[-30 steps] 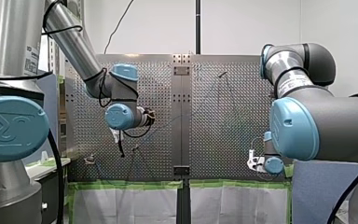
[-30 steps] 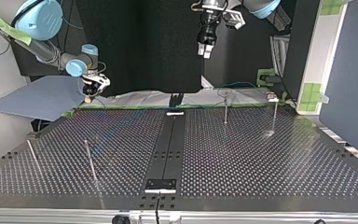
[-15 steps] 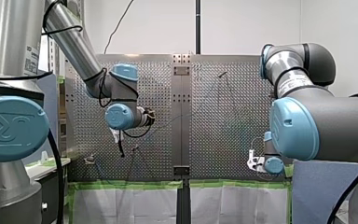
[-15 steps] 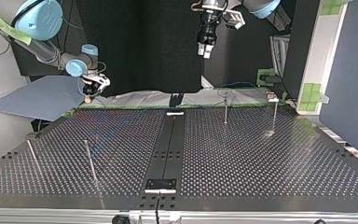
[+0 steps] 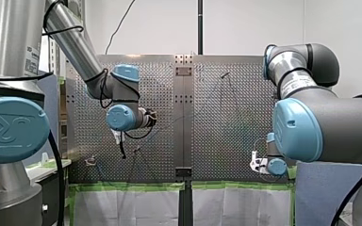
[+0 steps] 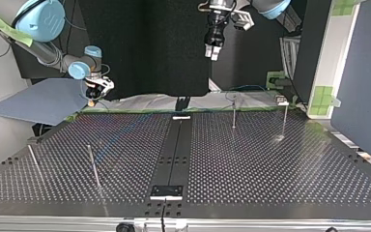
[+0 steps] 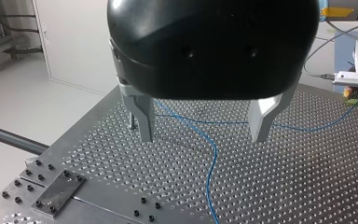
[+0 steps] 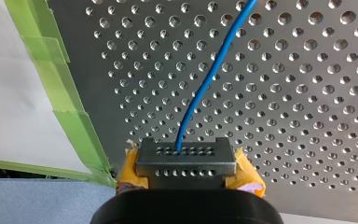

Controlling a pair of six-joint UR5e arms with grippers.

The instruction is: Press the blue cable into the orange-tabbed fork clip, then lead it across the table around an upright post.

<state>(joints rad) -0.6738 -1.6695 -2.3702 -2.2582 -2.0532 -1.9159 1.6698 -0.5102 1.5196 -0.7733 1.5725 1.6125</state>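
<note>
Front view: my left arm (image 5: 75, 44) bends down over the left half of the table (image 5: 226, 122).

Top view: my left gripper (image 6: 212, 54) hangs high; my right gripper (image 6: 92, 100) sits low at the far edge.

Left wrist view: its fingers (image 7: 142, 116) are spread above the blue cable (image 7: 208, 177).

Right wrist view: yellow pads (image 8: 249, 175) pinch a grey block on the blue cable.

we're in a robotics lab here: my left arm (image 5: 75, 42) and my right arm (image 5: 320, 117), big grey-and-blue industrial machines, over a perforated metal table (image 6: 270, 164), green tape (image 8: 70, 116) along its edge, bare white walls (image 5: 250, 28), pale smooth floor (image 7: 23, 107), grey-blue partition panel (image 6: 362, 77) beside it.
</note>
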